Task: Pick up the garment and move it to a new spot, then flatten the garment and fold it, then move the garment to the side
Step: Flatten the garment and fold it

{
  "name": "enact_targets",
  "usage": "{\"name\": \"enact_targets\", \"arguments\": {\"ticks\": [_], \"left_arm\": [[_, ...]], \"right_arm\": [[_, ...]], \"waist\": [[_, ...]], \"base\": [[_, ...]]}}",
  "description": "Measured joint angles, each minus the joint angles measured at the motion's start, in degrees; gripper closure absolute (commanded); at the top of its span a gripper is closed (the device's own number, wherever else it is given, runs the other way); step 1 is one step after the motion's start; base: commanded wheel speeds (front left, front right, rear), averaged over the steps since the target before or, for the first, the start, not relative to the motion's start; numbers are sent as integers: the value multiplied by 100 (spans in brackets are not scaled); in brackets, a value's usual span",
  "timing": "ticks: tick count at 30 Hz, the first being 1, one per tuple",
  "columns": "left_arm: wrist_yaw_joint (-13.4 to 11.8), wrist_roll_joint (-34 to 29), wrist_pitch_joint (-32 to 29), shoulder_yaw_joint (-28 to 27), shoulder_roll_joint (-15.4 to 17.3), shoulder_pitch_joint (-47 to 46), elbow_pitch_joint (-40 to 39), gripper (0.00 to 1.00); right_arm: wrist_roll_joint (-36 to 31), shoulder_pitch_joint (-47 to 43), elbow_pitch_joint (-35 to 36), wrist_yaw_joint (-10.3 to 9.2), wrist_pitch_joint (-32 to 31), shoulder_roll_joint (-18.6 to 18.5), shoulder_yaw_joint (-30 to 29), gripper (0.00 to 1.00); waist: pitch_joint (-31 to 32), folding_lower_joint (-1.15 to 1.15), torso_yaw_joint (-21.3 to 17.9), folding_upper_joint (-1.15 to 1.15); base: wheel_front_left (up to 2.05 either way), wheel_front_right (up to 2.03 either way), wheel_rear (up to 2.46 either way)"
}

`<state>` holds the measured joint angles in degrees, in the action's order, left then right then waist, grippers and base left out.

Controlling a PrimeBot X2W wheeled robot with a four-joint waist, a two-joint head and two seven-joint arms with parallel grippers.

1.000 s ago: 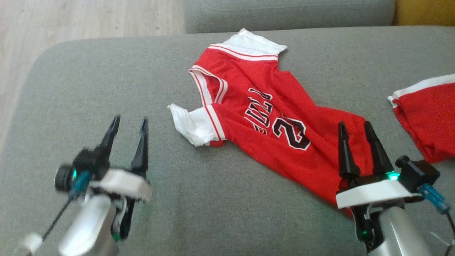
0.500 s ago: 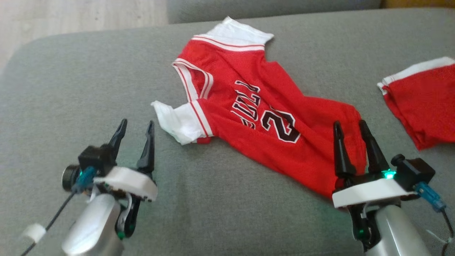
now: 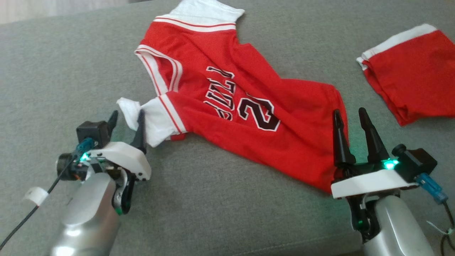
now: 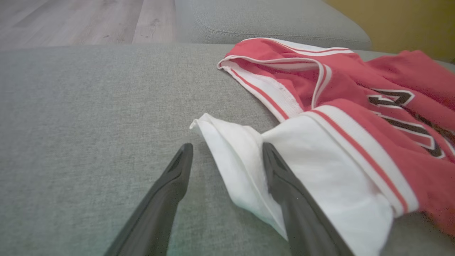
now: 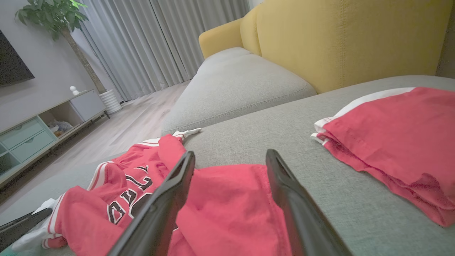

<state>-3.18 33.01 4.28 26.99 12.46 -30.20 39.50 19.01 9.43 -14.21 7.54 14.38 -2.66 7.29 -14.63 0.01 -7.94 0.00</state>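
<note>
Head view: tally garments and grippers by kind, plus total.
Red jersey: 1
Second red garment, white-banded: 1
Grippers: 2, left gripper and right gripper, both open
Total: 4

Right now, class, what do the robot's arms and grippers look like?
Each arm has a silvery forearm, a white wrist plate and two long, tapering black fingers. The left gripper and right gripper each carry a black camera block, a green light and a teal cable plug.
</note>
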Motion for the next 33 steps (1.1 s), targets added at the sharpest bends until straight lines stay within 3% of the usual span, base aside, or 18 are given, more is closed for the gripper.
{"name": "enact_targets", "arguments": {"ticks": [3, 5, 6, 7, 8, 15, 21, 33], "left_arm": [[-65, -87, 68, -20, 26, -105, 268, 0], [96, -44, 67, -16, 13, -131, 381, 3], [176, -15, 67, -5, -7, -131, 437, 46], [243, 7, 67, 5, -27, -131, 478, 83], [331, 46, 76, 10, -48, -132, 491, 100], [530, 271, 840, -236, -200, -216, 439, 100], [474, 143, 1001, -940, -187, -130, -481, 100], [257, -442, 1018, -1500, -112, 1582, -1596, 100]], "right_arm": [[8, 9, 10, 0, 0, 0, 2, 0], [8, 14, 12, 0, 0, 0, 0, 0], [8, 15, 12, 0, 0, 0, -3, 0], [8, 15, 11, 0, 0, 0, -5, 0], [8, 15, 11, 0, 0, 0, -12, 0], [-38, 35, -11, 0, 0, 0, -53, 0], [-96, 29, -79, 0, 0, 0, -123, 0], [-96, -297, -171, 0, 0, 0, -202, 0]], "waist": [[-49, 0, -73, 0], [-62, 0, -88, 0], [-61, 0, -86, 0], [-55, 0, -80, 0], [-48, -1, -68, 0], [92, -1, 101, 0], [380, -1, 348, 0], [835, -2, 876, 0]], "base": [[0, 0, 0], [0, 0, 0], [0, 0, 0], [0, 0, 0], [0, 0, 0], [0, 0, 0], [0, 0, 0], [0, 0, 0]]}}
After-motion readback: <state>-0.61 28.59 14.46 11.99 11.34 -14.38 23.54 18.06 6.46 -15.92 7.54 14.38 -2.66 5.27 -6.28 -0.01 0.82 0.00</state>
